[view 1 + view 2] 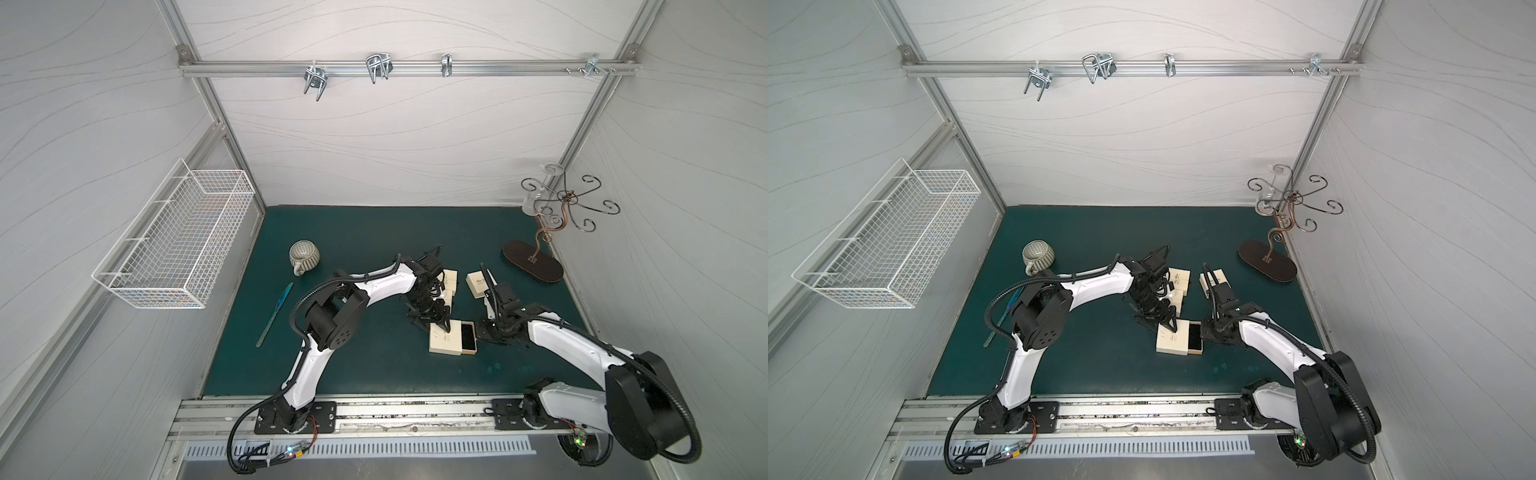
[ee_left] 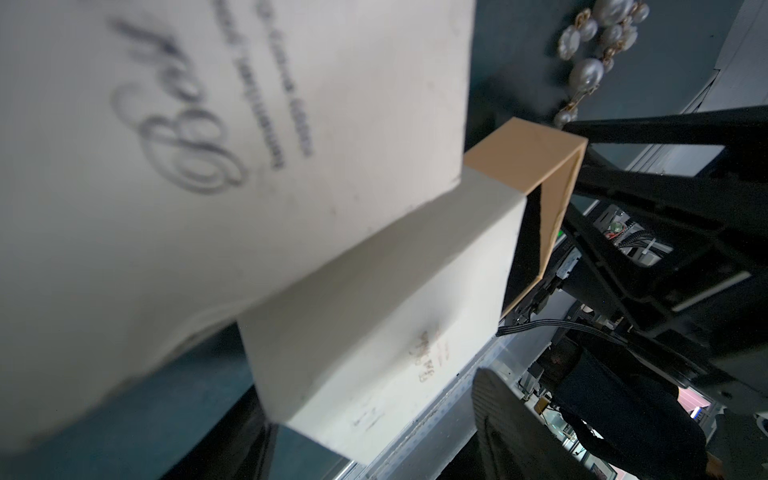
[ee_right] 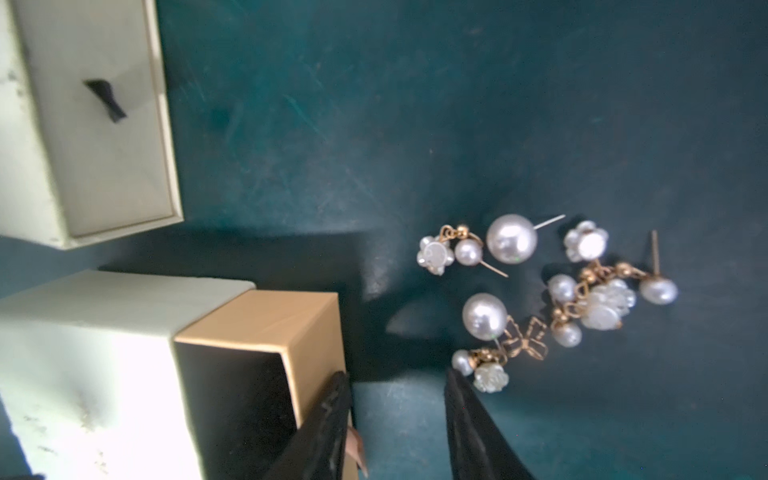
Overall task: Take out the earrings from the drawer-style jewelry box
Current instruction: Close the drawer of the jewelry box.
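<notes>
Right gripper (image 3: 395,376): jaws apart, bare green mat (image 3: 415,124) showing between its 2 black fingers (image 3: 473,424). 1 finger lies against the outer end of the tan drawer (image 3: 266,320), and nothing is pinched. Left gripper (image 1: 438,328): down at the cream sleeve (image 1: 441,338) of the jewelry box (image 1: 1177,338). In the left wrist view the sleeve fills the space between its fingers (image 2: 511,415), too close and blurred to tell whether it is clamped or only straddled. Both top views show the drawer (image 1: 466,336) pulled partway out of the sleeve toward the right arm, black lining exposed. Earrings (image 3: 540,291): a loose cluster of pearl-white beads and flower pieces on gold wires, lying on the mat outside the box, just beside the drawer's open end and near the right fingertips. The left wrist view catches them past the drawer (image 2: 590,54); the top views do not resolve them. 1 more cream box (image 3: 95,124), with a black ribbon pull, sits near but apart. Farther out on the mat: a ribbed mug (image 1: 303,255) and a curled metal jewelry stand (image 1: 534,262). A white wire basket (image 1: 174,241) hangs on the left wall.
</notes>
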You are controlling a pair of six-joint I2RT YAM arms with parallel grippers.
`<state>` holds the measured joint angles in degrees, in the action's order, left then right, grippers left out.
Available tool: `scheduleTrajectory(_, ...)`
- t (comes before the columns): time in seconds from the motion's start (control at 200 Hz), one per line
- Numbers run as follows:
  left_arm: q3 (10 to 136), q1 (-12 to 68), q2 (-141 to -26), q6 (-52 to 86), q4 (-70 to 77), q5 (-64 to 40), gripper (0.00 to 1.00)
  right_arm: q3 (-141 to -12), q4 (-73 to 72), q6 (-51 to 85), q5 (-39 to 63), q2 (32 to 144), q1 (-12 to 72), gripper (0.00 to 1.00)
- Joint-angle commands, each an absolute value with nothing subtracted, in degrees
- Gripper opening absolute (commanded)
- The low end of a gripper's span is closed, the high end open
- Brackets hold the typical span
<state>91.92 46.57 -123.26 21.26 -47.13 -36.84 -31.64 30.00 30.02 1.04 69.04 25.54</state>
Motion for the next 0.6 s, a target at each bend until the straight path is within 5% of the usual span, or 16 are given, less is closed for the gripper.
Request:
scheduleTrajectory(0.0,92.95,47.60,-121.90,20.71,-46.31,-38.12,0.73,-32.87,28.49,29.34,3.14,69.63,27.06,0.41)
scheduleTrajectory(0.595,90.58,47.37,-118.65,20.02,-46.51,-32.86,0.72,-35.77,31.80,28.91,-2.87,70.63,32.49,0.42)
